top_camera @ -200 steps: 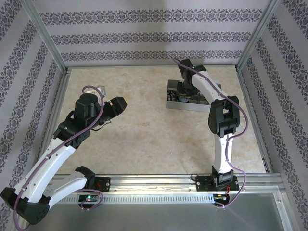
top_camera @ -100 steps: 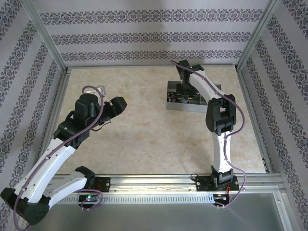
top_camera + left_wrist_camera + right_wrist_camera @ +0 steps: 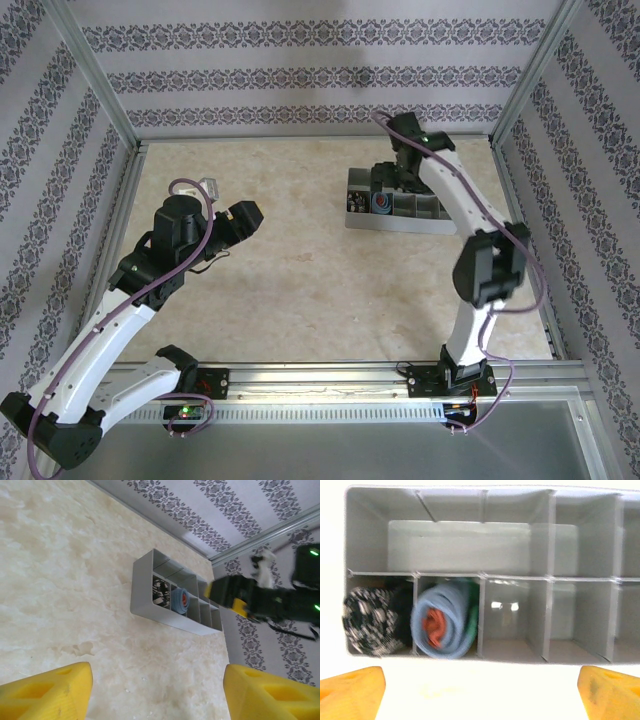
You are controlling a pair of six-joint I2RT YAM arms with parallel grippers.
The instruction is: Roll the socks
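Apparently the right gripper (image 3: 480, 696) is finishing a drop-off, its jaws standing wide apart and gripping nothing. I'd say the good move is lifting straight up with them spread, so no fingertip is catching a divider or tugging the roll loose. The blue-teal sock (image 3: 445, 625) is sitting rolled in the second pocket from the left of the grey organizer (image 3: 460, 545), just beyond the gripper's tips, with the black sock (image 3: 370, 622) bundled in the pocket beside it. The left gripper (image 3: 160, 692) is hovering empty and spread, well apart from the organizer.
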